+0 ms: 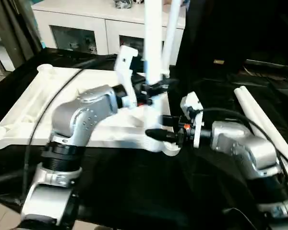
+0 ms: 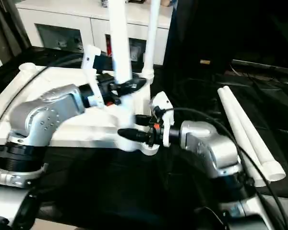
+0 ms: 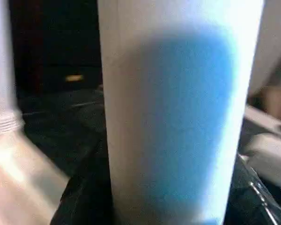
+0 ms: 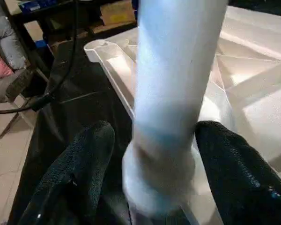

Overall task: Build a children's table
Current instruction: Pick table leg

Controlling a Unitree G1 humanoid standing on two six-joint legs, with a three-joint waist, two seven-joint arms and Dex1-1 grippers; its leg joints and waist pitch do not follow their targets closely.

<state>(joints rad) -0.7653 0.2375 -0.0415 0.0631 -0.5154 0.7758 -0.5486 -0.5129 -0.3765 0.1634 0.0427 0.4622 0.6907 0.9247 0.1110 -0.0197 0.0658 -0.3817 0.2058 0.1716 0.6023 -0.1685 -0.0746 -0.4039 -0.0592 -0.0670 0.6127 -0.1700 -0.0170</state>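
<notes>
Both grippers worked at one upright leg (image 1: 152, 43) held up beside a near corner socket of the overturned tabletop (image 1: 33, 108): the left gripper (image 1: 151, 88) was clamped around it higher up, while the right gripper (image 4: 152, 173) sat at its base with fingers (image 4: 79, 164) spread, not touching. Head views also showed a standing leg (image 1: 172, 38) and two spare legs (image 2: 247, 136) lying on black cloth (image 1: 134, 191); no writing was readable.

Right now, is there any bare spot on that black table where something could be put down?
Yes: the black cloth nearest the camera, in front of the tabletop, looks bare. So does the strip between the right end effector and the two spare legs. It is crowded at the near corner, where both end effectors flank the upright leg.
</notes>
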